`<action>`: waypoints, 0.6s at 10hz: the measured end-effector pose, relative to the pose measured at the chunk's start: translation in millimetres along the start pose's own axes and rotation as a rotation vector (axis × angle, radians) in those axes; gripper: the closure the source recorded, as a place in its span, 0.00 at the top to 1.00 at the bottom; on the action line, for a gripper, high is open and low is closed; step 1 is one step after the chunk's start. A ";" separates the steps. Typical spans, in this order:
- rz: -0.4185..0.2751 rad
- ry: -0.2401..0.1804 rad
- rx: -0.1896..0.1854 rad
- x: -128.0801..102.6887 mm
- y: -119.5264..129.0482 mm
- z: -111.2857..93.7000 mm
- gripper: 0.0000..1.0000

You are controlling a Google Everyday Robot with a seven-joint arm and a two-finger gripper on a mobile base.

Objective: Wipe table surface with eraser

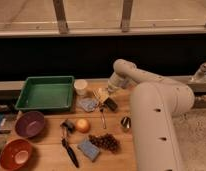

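Reaching down over the tabletop (48,150) to the right of the green tray (46,79), the hand (108,96) is sitting right at the eraser (111,105); whether it is clamped, I cannot tell. The eraser has its long axis slanting diagonally to the tray's right edge.

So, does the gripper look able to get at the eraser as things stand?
Yes. The gripper is already right at the eraser, with nothing between them. The white cup and the small metal cup stand apart from it, off the approach.
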 end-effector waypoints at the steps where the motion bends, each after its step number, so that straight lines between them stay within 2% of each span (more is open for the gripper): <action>1: 0.012 0.001 0.011 12.6 1.8 -4.4 0.00; 4: 0.071 -0.003 0.063 41.7 -11.0 -24.2 0.00; 6: 0.096 -0.013 0.092 39.6 -29.1 -33.9 0.00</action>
